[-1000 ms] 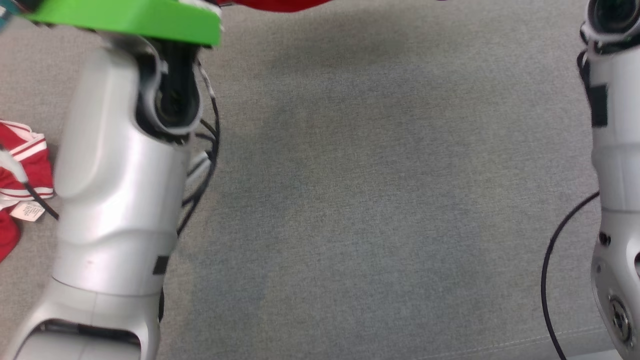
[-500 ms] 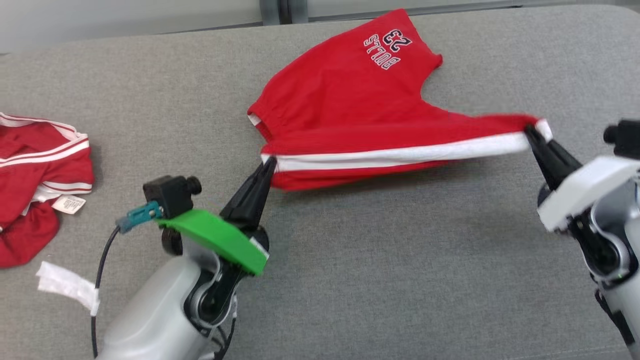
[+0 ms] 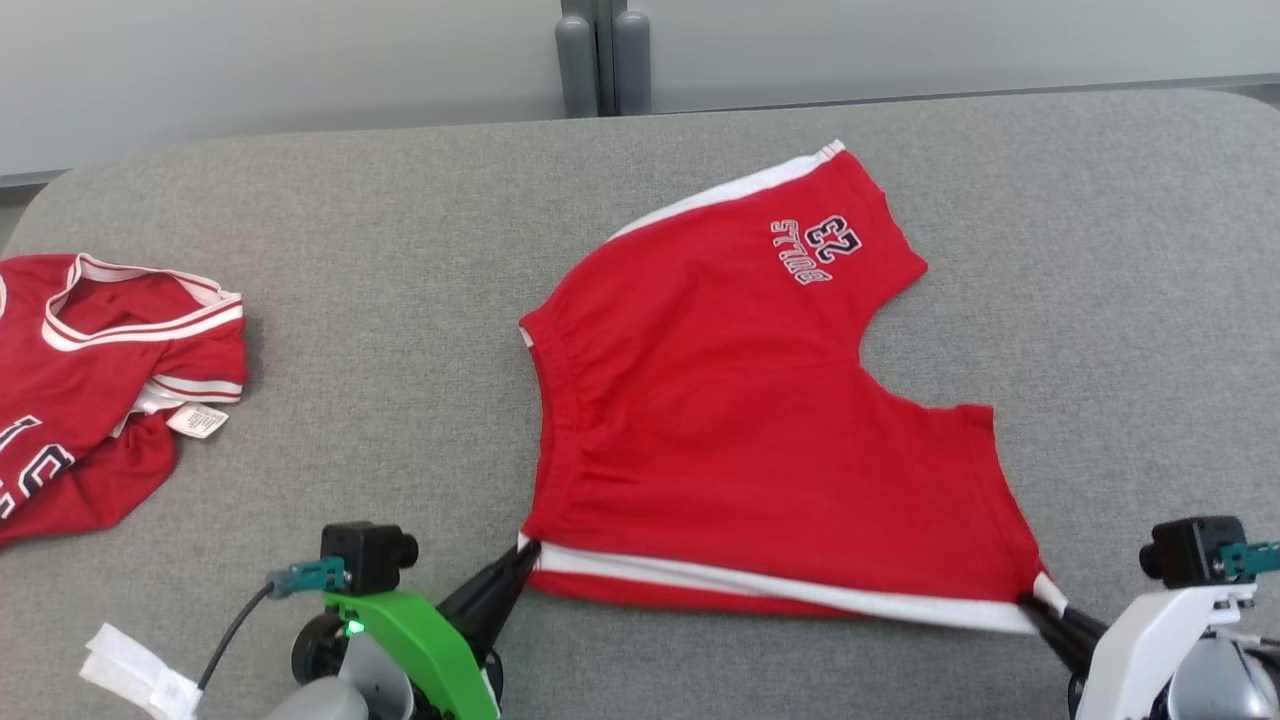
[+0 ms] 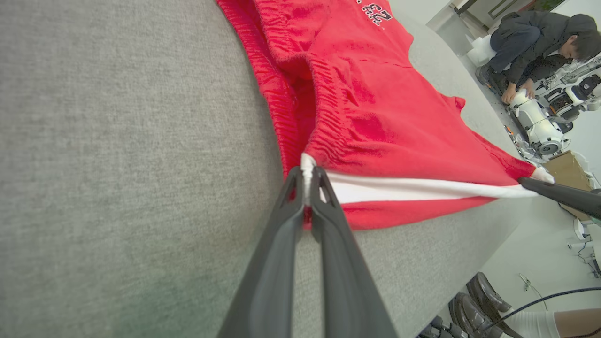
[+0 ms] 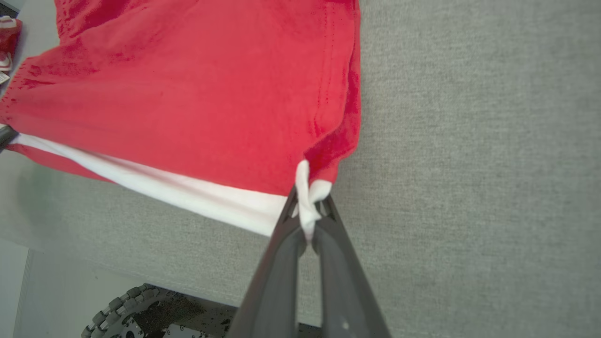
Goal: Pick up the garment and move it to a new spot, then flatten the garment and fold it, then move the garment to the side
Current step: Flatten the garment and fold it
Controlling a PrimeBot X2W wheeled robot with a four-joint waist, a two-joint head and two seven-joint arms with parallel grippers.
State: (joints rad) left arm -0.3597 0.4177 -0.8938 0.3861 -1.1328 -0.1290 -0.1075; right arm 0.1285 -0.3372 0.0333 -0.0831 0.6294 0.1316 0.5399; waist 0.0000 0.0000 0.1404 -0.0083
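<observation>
Shorts [image 3: 740, 430], red ones, lie spread on the grey desk [image 3: 400, 300] a little right of its middle, their near edge strung between the two arms. On the left, the left pincer [image 4: 307, 174] has its fingers pressed together on the waistband end of the white side stripe, the cloth nipped right at the tips. On the right, the right pincer [image 5: 310, 203] is clamped the same way on the leg-hem end of that stripe, a little bunch of white fabric squeezed between its tips. The stripe runs taut from one to the other, with a red fold showing beneath it; the rest of the shorts rests flat on the desk.

The elastic waistband is gathered along the left side. Both legs point right with a curved notch between them. The far leg carries upside-down lettering and the number 23 beside another white stripe.

Off to the left, well apart, a crumpled red jersey [image 3: 110, 380] with white trim lies at the desk's edge, its label showing. A white tag [image 3: 135, 675] hangs on the cable [image 3: 228, 640] by the left arm. Beyond the desk's right end, a person [image 4: 530, 42] crouches over a white machine [image 4: 535, 122]
</observation>
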